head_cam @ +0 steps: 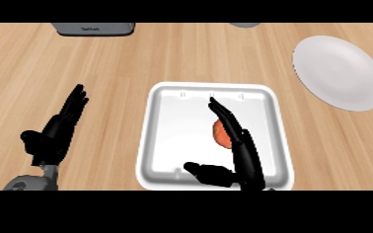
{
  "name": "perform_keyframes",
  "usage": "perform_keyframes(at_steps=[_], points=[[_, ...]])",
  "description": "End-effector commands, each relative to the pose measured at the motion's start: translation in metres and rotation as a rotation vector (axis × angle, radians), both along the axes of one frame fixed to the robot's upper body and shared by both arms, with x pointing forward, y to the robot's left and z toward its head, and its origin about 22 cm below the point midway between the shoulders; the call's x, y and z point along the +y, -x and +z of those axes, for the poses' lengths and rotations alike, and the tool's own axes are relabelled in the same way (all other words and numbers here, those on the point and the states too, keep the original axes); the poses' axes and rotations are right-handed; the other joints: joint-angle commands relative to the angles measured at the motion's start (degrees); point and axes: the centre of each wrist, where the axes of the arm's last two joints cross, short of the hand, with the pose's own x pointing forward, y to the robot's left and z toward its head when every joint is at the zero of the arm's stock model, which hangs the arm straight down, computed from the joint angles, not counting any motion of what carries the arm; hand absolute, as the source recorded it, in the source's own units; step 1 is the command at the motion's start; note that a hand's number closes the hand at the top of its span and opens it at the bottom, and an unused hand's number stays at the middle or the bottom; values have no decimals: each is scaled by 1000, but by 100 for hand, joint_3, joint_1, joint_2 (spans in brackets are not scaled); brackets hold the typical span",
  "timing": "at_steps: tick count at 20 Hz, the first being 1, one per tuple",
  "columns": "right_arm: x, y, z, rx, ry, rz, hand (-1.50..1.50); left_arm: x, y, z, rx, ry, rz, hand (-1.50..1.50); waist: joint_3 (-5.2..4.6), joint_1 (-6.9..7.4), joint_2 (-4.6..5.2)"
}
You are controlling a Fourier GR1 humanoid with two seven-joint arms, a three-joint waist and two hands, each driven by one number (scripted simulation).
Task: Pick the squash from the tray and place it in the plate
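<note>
Squash [218,132] small, orange, rounded, lying in the white tray [166,128] right of centre, mostly hidden behind the right robot hand [237,150]. That hand is over the tray, fingers straight and pointing up the view, thumb spread out left, open, holding nothing; fingers sit just beside or touching the squash, cannot tell which. Left robot hand [58,131] on the left off the tray, fingers straight and up, open, resting. White plate [336,71] upper right, well apart from tray. Grey appliance [93,28] at top left edge, grey object [246,24] at top edge, only partly seen. Bench [182,54] light wood grain, nothing between tray and plate
</note>
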Motion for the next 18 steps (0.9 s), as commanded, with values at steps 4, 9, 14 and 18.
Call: perform_keyframes(at_steps=[4,9,14,18], points=[[-37,18,12,61,254,-100,-150,15,11,-5,9,-2,-2,0,-2,-30,-23],[-46,18,38,216,510,-63,-150,0,0,-12,14,8,-2,0,-13,-76,-17],[-35,13,68,342,640,-52,-150,6,-5,-11,13,9,-8,0,-4,-25,-7],[-33,10,65,437,664,-41,-150,9,-4,-1,21,-7,-19,0,4,10,-4]])
